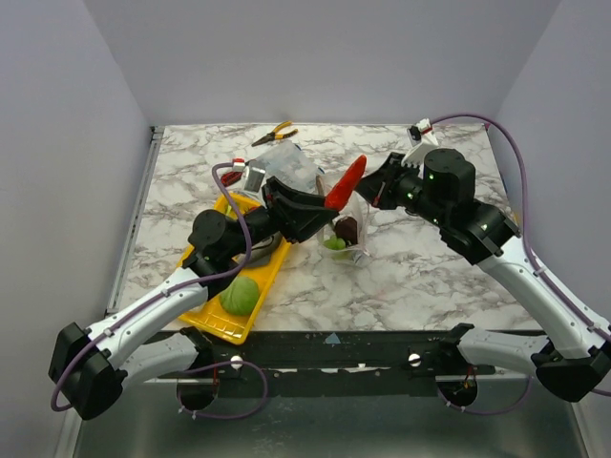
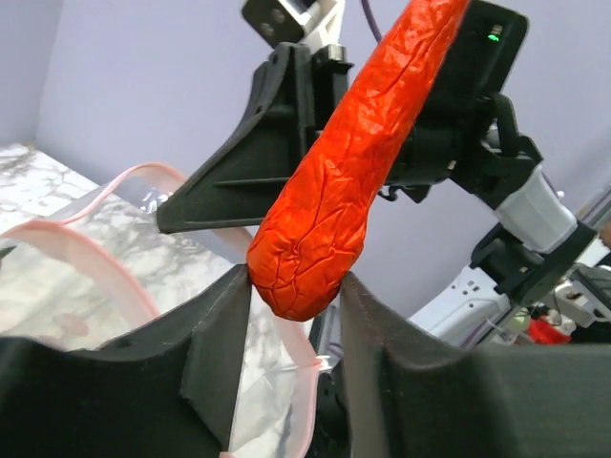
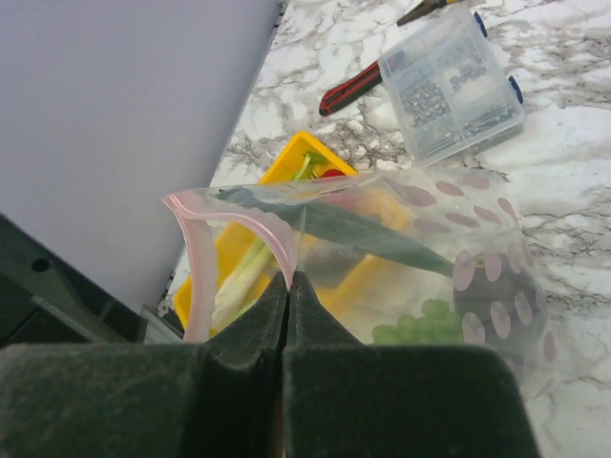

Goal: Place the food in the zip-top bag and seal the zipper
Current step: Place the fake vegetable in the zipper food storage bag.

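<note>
Loading step: left gripper point(image 2: 294, 286) jaws clamp red chili pepper point(image 2: 368, 153), at 12 o'clock of zip-top bag point(image 1: 361, 215) at table centre. Right gripper point(image 3: 288, 291) jaws pinch pink zipper point(image 3: 234, 215), holding the mouth open. Next move, as judged: lower pepper toward 6 o'clock into mouth, then release.

Worktop point(image 1: 430, 277): white marble-pattern slab with grey veining, fills mid-frame in the top view, also seen upper right in the right wrist view. Boxed in on three sides by plain pale lavender-grey walls: back wall point(image 1: 325, 57) across the top, left wall point(image 1: 57, 172), right wall point(image 1: 563, 95). Thin metal strip point(image 1: 129, 248) runs along the worktop's left edge. Dark rail point(image 1: 334, 345) along its near edge, dull grey metal surface point(image 1: 325, 429) below at bottom of frame. No windows in shot. Lighting even and diffuse, shadows soft.
</note>
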